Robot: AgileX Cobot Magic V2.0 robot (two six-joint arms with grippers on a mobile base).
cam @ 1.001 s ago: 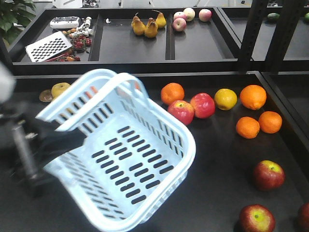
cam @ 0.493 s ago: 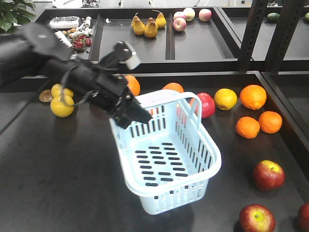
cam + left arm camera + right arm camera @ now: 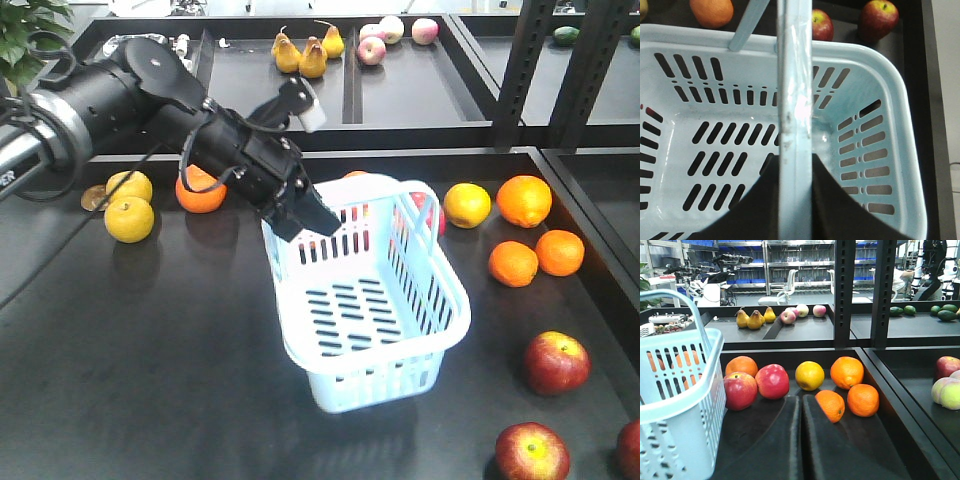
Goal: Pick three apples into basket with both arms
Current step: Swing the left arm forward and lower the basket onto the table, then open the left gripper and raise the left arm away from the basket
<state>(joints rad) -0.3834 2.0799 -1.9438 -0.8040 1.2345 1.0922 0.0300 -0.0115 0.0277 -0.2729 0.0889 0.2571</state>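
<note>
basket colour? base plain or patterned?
Pale blue-white basket; its base is patterned with rows of slanted slots. It shows best in the left wrist view.

The basket (image 3: pixel 452 300) is showing smooth, pale plastic, and its handle (image 3: pixel 795 100) is catching a glossy streak of light. The table (image 3: pixel 150 350) is looking matt and dark. The apples (image 3: pixel 557 362) are gleaming with smooth, waxy skins. The left arm (image 3: pixel 130 90) is showing smooth black casing and a shiny silver metal band (image 3: pixel 58 128).
</note>
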